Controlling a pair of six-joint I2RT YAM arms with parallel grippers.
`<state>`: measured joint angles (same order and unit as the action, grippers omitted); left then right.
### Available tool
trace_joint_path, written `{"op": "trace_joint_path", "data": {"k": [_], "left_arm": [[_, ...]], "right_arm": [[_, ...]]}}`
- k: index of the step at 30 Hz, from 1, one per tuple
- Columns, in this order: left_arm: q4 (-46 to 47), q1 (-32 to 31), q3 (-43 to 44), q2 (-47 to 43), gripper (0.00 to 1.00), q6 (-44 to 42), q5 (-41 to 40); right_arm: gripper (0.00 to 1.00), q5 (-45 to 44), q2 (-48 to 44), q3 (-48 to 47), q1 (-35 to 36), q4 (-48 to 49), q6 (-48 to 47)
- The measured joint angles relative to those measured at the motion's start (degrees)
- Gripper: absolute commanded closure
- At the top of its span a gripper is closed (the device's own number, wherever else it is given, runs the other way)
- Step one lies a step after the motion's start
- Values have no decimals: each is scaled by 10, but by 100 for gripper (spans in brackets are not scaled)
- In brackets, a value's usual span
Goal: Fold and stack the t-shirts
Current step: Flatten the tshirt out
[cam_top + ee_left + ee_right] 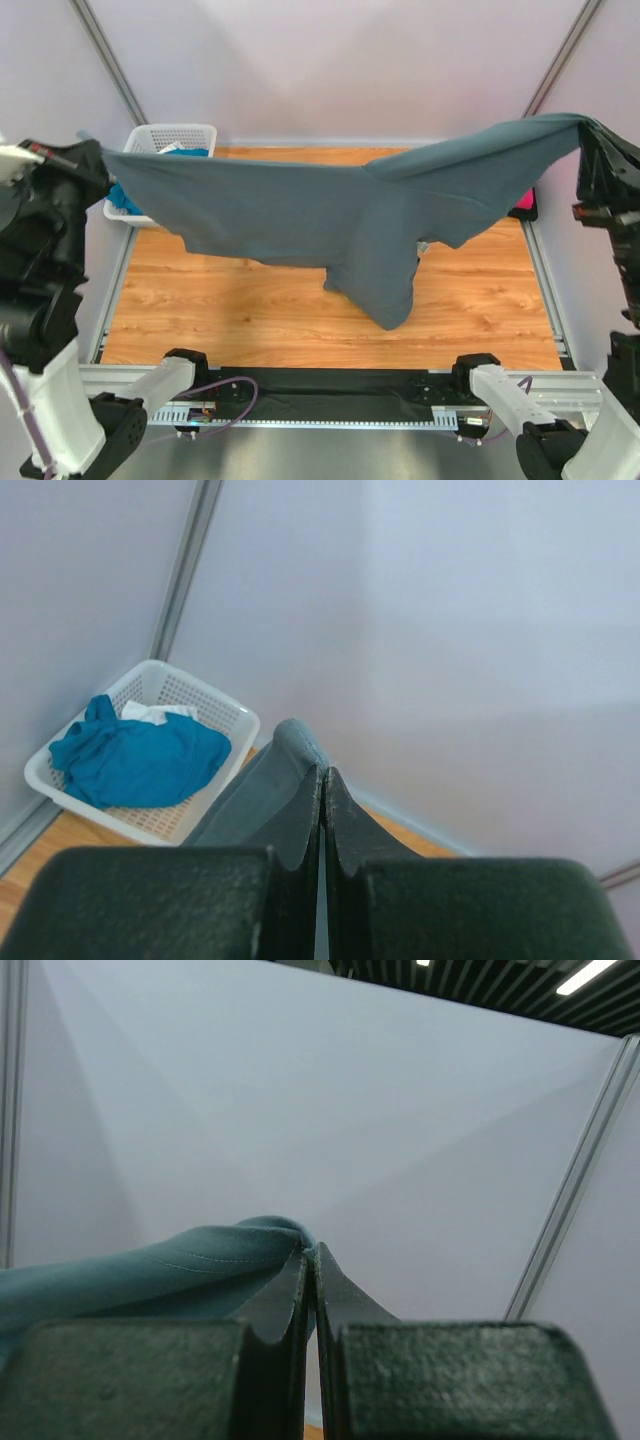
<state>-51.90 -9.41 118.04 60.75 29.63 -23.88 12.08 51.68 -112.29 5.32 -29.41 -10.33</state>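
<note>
Top external view shows the large slate-grey cotton t-shirt (330, 215) stretched in the air between the 2 arms, above the wooden tabletop (250, 320), its middle sagging in a bunched fold close to the boards. The left gripper (322, 780) is clamped on 1 edge near the white plastic lattice basket (205, 695), which holds a crumpled teal-blue tee (135, 760). The right gripper (311, 1257) pinches the opposite edge, held higher. To do this well, I judge both hands should level out, pull taut, then lower together so the hanging part does not crease underneath.
</note>
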Motion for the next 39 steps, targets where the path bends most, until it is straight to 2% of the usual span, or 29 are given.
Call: {"op": "trace_joint_path", "data": {"k": [4, 8, 19, 27, 32, 39], "left_arm": [[-13, 0, 0, -59, 100, 1, 15], [-26, 0, 4, -90, 100, 5, 31], [-77, 0, 74, -93, 100, 4, 39], [-61, 0, 63, -61, 100, -4, 9], [-16, 0, -12, 12, 100, -3, -2], [50, -2, -155, 153, 100, 20, -12]], "right_arm": [[100, 7, -13, -66, 0, -48, -3], [100, 14, -42, -91, -6, -72, -2], [100, 66, -69, -129, -104, -94, 21], [100, 81, -7, -130, -121, -87, 38], [100, 75, 56, -42, -121, -57, 38], [100, 53, 175, 157, -121, 19, 38]]}}
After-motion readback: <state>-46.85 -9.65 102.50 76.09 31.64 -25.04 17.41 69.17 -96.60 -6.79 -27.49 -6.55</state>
